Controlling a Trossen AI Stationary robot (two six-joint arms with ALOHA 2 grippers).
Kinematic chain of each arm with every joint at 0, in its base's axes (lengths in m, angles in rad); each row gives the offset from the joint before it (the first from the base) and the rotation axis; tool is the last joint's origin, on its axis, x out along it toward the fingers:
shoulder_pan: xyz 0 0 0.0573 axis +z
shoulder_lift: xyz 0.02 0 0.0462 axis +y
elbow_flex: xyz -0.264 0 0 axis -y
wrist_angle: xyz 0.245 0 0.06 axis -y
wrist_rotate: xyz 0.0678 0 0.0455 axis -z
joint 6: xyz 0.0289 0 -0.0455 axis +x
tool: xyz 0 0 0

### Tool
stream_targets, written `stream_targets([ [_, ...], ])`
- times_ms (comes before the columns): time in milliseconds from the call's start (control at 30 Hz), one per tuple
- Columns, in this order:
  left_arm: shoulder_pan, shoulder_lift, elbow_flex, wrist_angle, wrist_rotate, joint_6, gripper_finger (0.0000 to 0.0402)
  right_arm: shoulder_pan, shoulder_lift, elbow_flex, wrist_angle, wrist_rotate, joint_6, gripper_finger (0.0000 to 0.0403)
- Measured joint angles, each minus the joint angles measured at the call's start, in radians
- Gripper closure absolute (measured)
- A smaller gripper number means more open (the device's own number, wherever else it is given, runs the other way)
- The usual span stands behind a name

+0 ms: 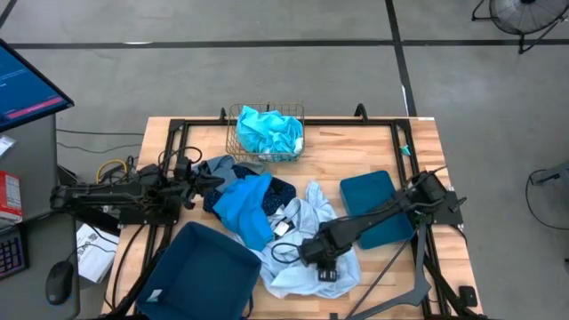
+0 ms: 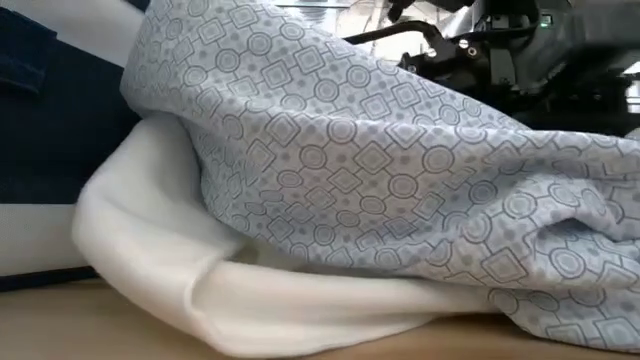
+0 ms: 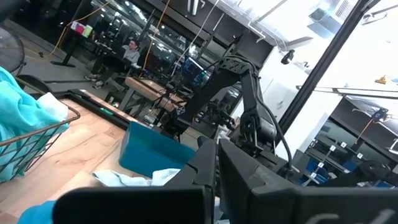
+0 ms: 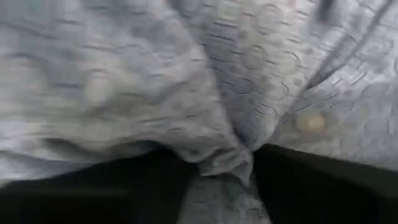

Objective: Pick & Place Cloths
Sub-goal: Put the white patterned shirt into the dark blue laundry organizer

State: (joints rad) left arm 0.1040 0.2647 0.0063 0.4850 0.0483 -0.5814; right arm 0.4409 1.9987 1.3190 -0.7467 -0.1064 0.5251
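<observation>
Right gripper point(image 1: 325, 267) is down on the pale shirt point(image 1: 307, 258) at the table's point(image 1: 373, 147) front middle, and the wrist view fills with that patterned fabric point(image 4: 186, 93), a pinch of it bunched between the two dark fingers point(image 4: 149, 186), so the pincer is closing on the shirt. From above the dark fingers stand out against the pale cloth. Low view is almost wholly blocked: the pale shirt point(image 2: 400, 200) drapes over a white cloth point(image 2: 200, 280), with only a sliver of arm showing behind. Left gripper point(image 1: 206, 182) hovers at the pile's left edge by the grey cloth point(image 1: 218, 167); its fingers sit side by side in its wrist view point(image 3: 214, 180), clenched shut. The blue cloth point(image 1: 242, 206) lies over the navy one point(image 1: 280, 191), mostly hiding it. The turquoise cloth point(image 1: 269, 132) sits in the wire basket point(image 1: 233, 142) at the back. One teal bin point(image 1: 200, 271) is cut off by the front edge; the other bin point(image 1: 369, 196) lies partly under the right arm.
</observation>
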Motion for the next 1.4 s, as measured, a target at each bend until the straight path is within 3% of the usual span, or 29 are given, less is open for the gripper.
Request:
stream_targets([
  [67,0.000,0.001,0.000,0.000,0.000,0.000,0.0398,-0.004,-0.008,0.000,0.020,-0.034,0.000,0.0361],
  [100,0.000,0.001,0.000,0.001,0.000,0.000,0.0398,-0.008,-0.021,-0.002,0.025,-0.041,0.002,0.0378],
  [300,0.000,0.001,0.000,0.004,-0.001,0.000,0.0398,-0.037,-0.174,0.049,0.031,-0.028,0.034,0.0396],
  [567,0.000,0.000,0.000,0.012,-0.005,0.000,0.0398,-0.097,-0.408,0.174,0.051,0.207,0.018,0.0399],
  [767,0.000,0.000,0.000,0.033,-0.004,-0.007,0.0398,-0.110,-0.498,0.269,0.119,0.327,-0.071,0.0401],
  [967,0.000,0.000,0.000,0.061,-0.016,-0.014,0.0398,-0.125,-0.486,0.428,0.230,0.337,-0.221,0.0402],
  [1167,-0.001,0.000,0.005,0.216,-0.037,-0.087,0.0391,-0.136,-0.400,0.634,0.256,0.313,-0.372,0.0402],
  [1400,-0.029,0.028,0.177,0.266,0.075,0.011,0.0315,-0.166,-0.328,0.804,0.184,0.306,-0.457,0.0403],
])
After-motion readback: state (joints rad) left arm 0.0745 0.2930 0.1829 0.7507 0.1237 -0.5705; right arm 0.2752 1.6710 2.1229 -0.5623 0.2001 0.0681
